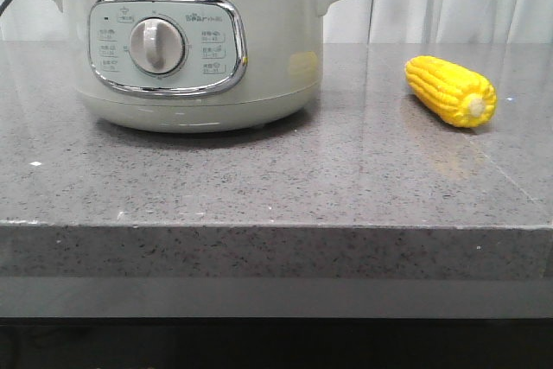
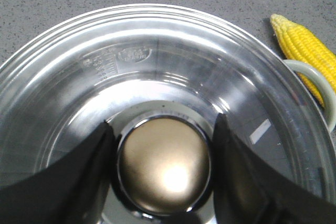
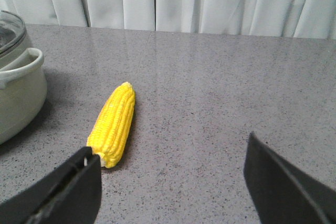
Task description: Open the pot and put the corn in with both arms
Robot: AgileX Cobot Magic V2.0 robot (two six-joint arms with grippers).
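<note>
Now the lid knob (image 2: pixel 164 163) is clamped by the closed left gripper (image 2: pixel 164 153); lifting is needed next. Beside the pot (image 1: pixel 186 49), the corn (image 3: pixel 113 124) is awaited by the right gripper (image 3: pixel 173 182), spread wide and empty.

grey stone counter (image 1: pixel 259 187) carries pot (image 1: pixel 186 49), corn (image 1: pixel 451 91).

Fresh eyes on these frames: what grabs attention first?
The bright yellow corn lying alone on the grey counter, to the right of the pot. Next, the pot's chrome panel with its silver dial, facing the camera. In the left wrist view, the left gripper grips the glass lid's metal knob, fingers either side; the right gripper is open near the corn.
</note>
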